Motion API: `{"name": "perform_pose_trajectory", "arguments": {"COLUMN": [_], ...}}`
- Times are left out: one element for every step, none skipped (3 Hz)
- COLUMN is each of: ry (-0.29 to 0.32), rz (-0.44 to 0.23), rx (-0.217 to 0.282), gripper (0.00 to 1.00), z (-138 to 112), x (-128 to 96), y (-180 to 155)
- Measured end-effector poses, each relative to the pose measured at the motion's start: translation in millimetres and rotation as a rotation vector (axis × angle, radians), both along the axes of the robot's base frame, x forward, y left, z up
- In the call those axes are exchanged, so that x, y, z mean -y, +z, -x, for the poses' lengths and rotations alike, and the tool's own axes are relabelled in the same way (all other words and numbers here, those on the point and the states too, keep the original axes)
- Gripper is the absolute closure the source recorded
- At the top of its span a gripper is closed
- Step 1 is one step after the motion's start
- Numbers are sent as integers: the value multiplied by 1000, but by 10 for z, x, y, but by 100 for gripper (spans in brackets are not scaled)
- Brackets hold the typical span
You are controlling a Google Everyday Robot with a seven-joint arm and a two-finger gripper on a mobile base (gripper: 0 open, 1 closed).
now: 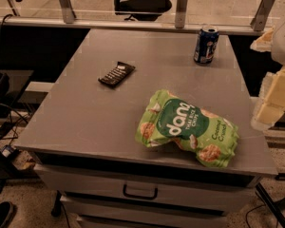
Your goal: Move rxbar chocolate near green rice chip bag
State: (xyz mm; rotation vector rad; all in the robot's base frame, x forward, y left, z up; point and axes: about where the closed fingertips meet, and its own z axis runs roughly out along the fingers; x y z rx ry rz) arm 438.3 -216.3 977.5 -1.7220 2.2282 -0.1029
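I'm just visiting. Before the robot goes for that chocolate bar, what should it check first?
1. rxbar chocolate lies flat and alone on the table: ok.
2. Bare table left of the green rice chip bag for setting the bar down: ok.
3. Blue soda can stands apart from bar and bag: ok.
4. Gripper above the bar: not ok; it is at the view's right edge, beyond the bag.
5. Gripper holds nothing: ok.
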Motion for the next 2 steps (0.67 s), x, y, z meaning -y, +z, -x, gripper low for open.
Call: {"name": "perform_pose_trajectory", "arguments": {"ry": [0, 115], "rz": [0, -51], "rx": [0, -1], "gripper": [0, 0], "z": [-1, -289], "x": [-1, -471], "y": [0, -123]}}
